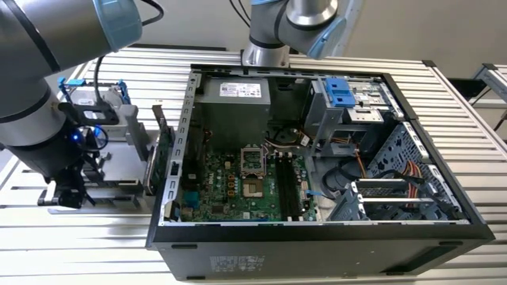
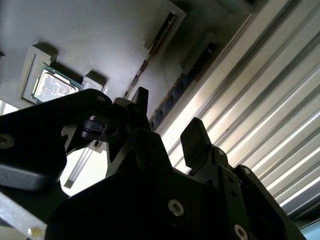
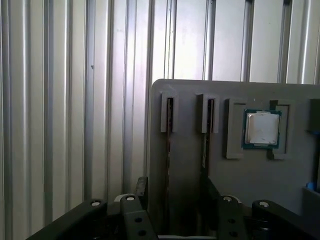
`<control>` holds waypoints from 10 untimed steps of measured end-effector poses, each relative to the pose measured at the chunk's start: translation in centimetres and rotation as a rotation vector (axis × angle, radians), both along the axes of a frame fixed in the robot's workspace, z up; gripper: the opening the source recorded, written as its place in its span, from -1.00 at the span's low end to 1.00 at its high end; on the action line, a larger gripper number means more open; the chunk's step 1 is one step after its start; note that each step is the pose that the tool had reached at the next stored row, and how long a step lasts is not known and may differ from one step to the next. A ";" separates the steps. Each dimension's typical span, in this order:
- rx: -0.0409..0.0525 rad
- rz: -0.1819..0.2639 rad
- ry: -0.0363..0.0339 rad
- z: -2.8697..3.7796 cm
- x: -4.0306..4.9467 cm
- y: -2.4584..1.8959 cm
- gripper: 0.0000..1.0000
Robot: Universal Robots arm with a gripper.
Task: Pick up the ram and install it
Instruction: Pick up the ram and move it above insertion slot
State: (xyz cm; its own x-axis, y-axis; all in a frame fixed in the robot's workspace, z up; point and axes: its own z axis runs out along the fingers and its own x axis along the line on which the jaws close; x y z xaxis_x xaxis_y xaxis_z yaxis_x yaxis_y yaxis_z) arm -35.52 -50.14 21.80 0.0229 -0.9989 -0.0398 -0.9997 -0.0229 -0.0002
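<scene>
The ram [image 3: 168,145] stands on edge in the outer slot of the grey tray [image 3: 260,180], which is set beside the open computer case [image 1: 317,249]; a second stick [image 3: 205,150] is lodged in the neighbouring slot. The gripper [image 3: 175,192] is spread wide over the ram, with one finger seemingly at either flat face in both wrist views. A clean grasp is judged to need the fingers set square to those faces, centred along the board and clear of the neighbour.

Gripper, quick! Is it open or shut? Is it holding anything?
Gripper: open, with nothing between its fingers.
</scene>
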 end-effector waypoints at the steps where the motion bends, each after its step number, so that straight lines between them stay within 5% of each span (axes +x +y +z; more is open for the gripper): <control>1: 0.0000 -0.001 -0.0001 -0.08 0.00 -0.04 1.00; 10: -0.0003 -0.011 0.0000 -0.83 -0.01 -0.31 1.00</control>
